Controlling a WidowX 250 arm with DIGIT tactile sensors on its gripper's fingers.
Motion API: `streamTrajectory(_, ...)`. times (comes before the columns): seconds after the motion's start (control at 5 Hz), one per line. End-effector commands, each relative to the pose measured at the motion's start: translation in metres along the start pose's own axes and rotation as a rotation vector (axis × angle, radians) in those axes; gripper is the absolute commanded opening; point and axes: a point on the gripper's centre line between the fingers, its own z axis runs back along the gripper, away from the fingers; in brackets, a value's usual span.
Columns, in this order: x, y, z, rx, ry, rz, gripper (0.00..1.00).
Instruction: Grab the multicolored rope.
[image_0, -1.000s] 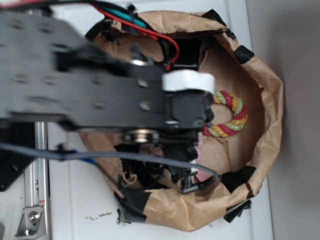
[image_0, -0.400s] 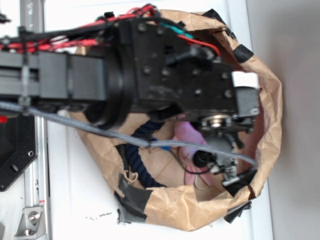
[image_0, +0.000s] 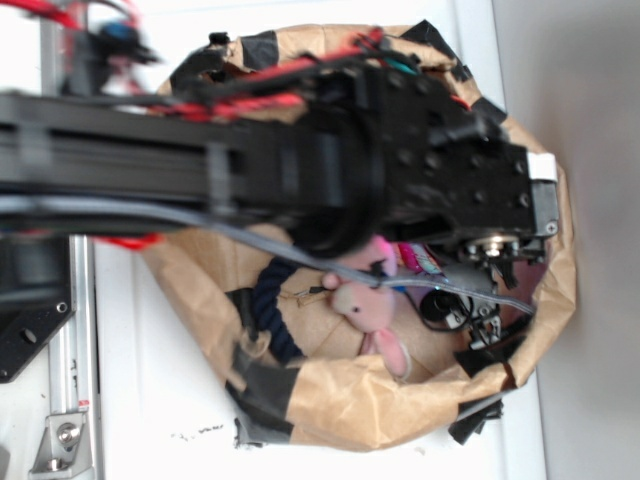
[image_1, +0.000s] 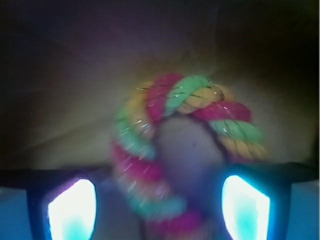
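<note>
The arm (image_0: 250, 160) extends horizontally from the left across the paper bag (image_0: 340, 400), its wrist over the bag's right half. The image is motion-blurred. No readable brand, label or writing is visible in either view.

In the wrist view, the gripper (image_1: 160, 205) frames the lower edge; its two fingers (image_1: 72, 210) appear as bright glowing patches, left and right, set apart with a gap between them: the jaws stand spread. The rope (image_1: 180, 150), twisted in red-pink, yellow and green, forms a loop ahead of the gripper, its lower left portion reaching down between the fingers. Contact cannot be determined. In the exterior view the arm hides most of the rope.

A navy rope (image_0: 275, 310) and a bunny (image_0: 365, 310) lie in the bag's lower-left portion.
</note>
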Motion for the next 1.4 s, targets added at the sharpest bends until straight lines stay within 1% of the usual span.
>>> streamTrajectory(0.0,-0.007,-0.012,-0.015,-0.011,-0.005,-0.069,0.0)
streamTrajectory(0.2,-0.021,-0.007,-0.014,-0.034,0.009,-0.055,0.0)
streamTrajectory(0.6,-0.04,-0.007,-0.021,-0.047,0.067,-0.051,0.0)
streamTrajectory(0.8,-0.049,-0.012,-0.004,-0.06,0.051,-0.117,0.0)
streamTrajectory(1.0,-0.047,-0.014,0.042,-0.132,0.019,-0.275,0.0)
streamTrajectory(1.2,-0.036,0.001,0.091,-0.124,-0.069,-0.368,0.0)
